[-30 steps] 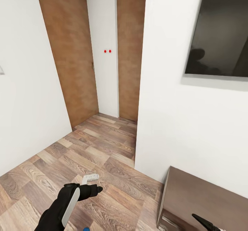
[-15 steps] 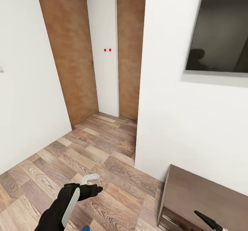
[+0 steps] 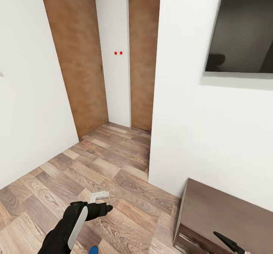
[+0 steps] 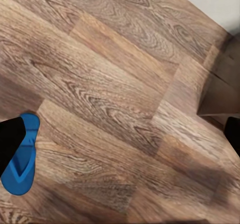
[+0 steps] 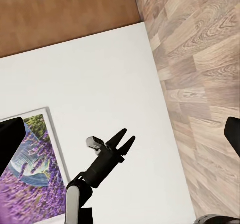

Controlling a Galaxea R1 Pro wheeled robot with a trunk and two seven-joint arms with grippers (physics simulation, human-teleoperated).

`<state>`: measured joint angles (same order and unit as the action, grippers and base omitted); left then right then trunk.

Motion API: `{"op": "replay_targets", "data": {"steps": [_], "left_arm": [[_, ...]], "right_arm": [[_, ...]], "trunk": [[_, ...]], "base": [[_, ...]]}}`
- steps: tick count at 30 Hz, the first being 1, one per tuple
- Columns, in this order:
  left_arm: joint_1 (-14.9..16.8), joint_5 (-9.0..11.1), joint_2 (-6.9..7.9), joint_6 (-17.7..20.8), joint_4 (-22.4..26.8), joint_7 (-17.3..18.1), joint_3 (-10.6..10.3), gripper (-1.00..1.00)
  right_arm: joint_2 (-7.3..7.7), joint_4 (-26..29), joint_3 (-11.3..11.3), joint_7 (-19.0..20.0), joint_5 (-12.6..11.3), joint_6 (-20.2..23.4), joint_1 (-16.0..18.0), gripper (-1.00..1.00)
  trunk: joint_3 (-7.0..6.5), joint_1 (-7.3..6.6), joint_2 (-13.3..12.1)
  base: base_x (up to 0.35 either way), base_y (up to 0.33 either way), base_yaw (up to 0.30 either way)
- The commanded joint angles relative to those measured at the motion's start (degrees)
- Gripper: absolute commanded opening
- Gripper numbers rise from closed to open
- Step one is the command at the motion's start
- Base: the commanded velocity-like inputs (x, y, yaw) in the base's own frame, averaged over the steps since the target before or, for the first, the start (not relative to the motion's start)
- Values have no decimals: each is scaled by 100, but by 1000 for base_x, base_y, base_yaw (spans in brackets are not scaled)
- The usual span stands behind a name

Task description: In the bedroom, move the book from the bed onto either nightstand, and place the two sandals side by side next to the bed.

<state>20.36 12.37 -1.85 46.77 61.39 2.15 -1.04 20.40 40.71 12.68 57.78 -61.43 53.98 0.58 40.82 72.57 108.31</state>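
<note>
Sandal (image 4: 20, 156) on floor (image 4: 120, 83) beside left gripper (image 3: 100, 203), long axis along fingers, left arm nearer; jaws apart on both, right gripper (image 3: 227, 242) empty.

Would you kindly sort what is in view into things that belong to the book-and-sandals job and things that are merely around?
Belongs to the job:
- blue sandal, flat on the wood floor
- left gripper, jaws apart

Merely around:
- two brown doors
- black wall screen
- long dark bench
- framed purple picture
</note>
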Motion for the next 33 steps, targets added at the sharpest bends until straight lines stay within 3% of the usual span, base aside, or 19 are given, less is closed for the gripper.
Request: {"op": "replay_targets", "data": {"steps": [1, 7, 9, 12, 15, 20, 33], "left_arm": [[3, -7, 2, 25, 5, 16, 6, 100], [3, -25, 37, 14, 4, 13, 36, 100], [1, -30, 122, 15, -2, 8, 37, 100], [-22, -44, 479, -107, -383, 25, 55, 100], [-27, -57, 634, -613, -855, 22, 72, 100], [-28, -85, 717, -1094, -1158, 15, 70, 100], [-30, -79, 738, -1431, -1217, 21, 77, 100]], "right_arm": [[0, -2, 6, 14, 4, 24, 3, 100], [-1, -2, 6, 14, 0, 25, 3, 100], [-1, -2, 6, 14, 0, 23, 3, 100], [-1, -2, 6, 14, 0, 22, 3, 100], [-1, -2, 6, 14, 1, 22, 3, 100], [-1, -2, 6, 14, 2, 17, 3, 100], [16, -1, 10, 20, 0, 16, 3, 100]], "trunk": [[24, 22, 44], [132, 154, 285], [168, 198, 365], [222, 264, 485], [275, 329, 606], [365, 439, 806], [599, 725, 1328]], "base": [[0, 0, 0], [0, 0, 0], [0, 0, 0], [0, 0, 0], [0, 0, 0], [0, 0, 0], [0, 0, 0]]}}
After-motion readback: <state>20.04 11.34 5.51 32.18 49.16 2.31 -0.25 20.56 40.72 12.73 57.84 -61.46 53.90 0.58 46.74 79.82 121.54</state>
